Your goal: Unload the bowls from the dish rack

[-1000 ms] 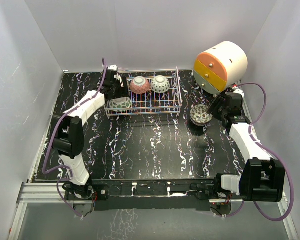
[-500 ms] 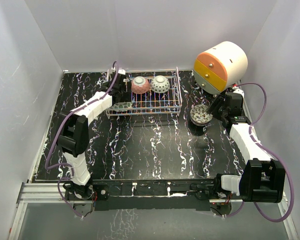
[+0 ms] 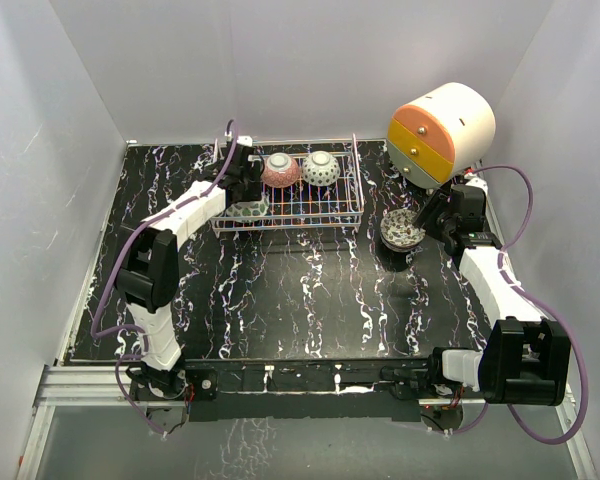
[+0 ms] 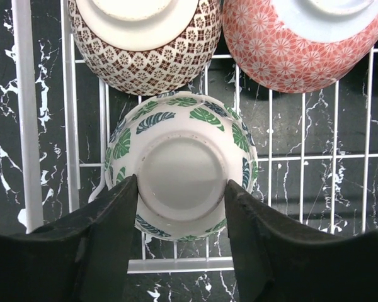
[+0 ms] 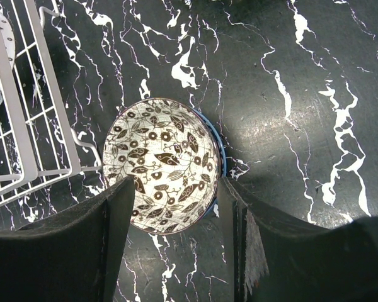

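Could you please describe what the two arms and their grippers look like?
Both arms alternate white link shells with black joint housings. A purple cable loops along the left arm and the right arm. The left gripper and right gripper have broad matte-black fingers.

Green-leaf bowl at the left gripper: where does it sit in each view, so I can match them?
Top external: green-leaf bowl in the dish rack's near-left part.
Left wrist: centre, foot ring up, between the left gripper's fingers.
Right wrist: not in it.
Shared landmark: the dish rack's wire, in all three views.
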Controlling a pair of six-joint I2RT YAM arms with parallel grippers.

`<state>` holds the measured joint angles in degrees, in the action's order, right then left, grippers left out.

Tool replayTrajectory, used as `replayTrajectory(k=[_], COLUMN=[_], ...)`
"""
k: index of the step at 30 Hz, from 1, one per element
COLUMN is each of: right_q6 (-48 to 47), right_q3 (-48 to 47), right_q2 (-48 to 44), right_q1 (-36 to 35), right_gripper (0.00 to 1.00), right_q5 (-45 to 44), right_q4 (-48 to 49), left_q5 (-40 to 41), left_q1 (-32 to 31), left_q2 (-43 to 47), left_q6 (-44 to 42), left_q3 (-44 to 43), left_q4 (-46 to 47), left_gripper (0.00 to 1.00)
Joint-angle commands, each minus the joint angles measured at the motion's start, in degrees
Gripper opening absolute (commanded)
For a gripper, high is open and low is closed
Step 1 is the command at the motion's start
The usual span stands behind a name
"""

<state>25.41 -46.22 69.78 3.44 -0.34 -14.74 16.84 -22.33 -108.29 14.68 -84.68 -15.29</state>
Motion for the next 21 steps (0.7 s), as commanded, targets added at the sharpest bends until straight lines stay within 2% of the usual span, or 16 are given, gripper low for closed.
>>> replayTrajectory(k=[1,4,7,16,21], right_q6=[-0.8,-0.8,-0.84,-0.8,-0.8], right_q3=[-0.01,-0.06,-0.55,-2.31,-2.55], right_q2=[-1.55,-1.78,-2.25,-3.83,-4.39], right_q1=[0.02,0.02,0.07,0.02,0.06], right_gripper=[0.58,0.58,0.58,0.58,0.58], right_q5=[0.11,0.24,0.38,1.71,2.02], right_q4=[3.36,3.24,2.9,1.37,1.21], left_q5=[-0.75,-1.19,-1.75,-6.88,-6.63], left_q1=[0.06,0.09,0.08,0.08,0.22], left_q2=[-0.53,-0.2,0.58,5.06,6.06], left_q6=[-0.48,-0.39,-0.26,1.09,1.75], left_q3=[-1.23,-0.87,-0.51,-2.24,-4.5], left_q4=[-1.1,-0.99,-0.42,0.77,-0.61], left_gripper=[0.38,0.24,0.16,0.1,0.1])
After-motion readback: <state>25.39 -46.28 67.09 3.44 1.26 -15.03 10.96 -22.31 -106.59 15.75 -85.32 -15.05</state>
